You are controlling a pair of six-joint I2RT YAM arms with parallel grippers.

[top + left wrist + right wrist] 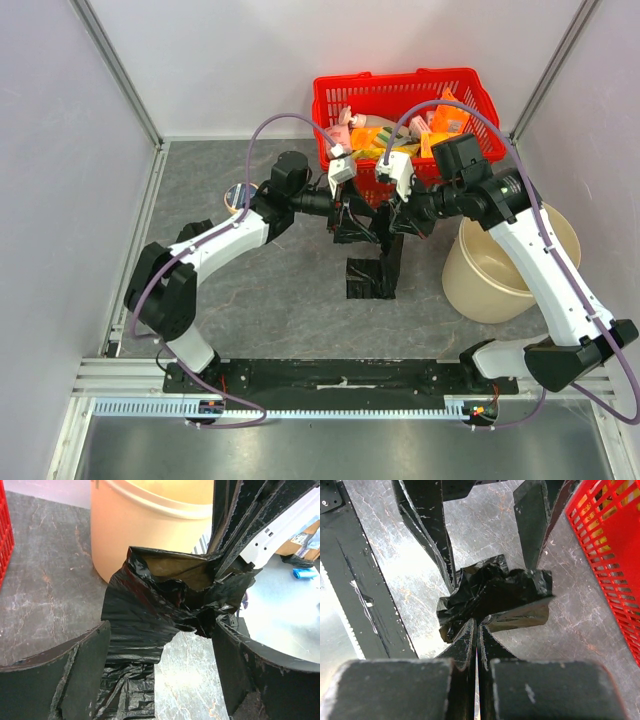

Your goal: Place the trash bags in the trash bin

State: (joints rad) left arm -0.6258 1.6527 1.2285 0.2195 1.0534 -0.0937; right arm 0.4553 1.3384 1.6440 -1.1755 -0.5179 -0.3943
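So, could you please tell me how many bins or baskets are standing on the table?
2: the red basket at the far edge in the middle, and the beige trash bin nearer, on the right side. No others show, though the arms hide some of the table.

No text, brand or number can be read; the print on the packets (441, 124) in the red basket (385, 98) is too small.

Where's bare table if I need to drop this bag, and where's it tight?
Bare table lies between the bag, the left arm and the base plate. A narrower strip runs between bag and bin. Tight: in front of the basket, where the left end effector and right end effector meet at the bag.
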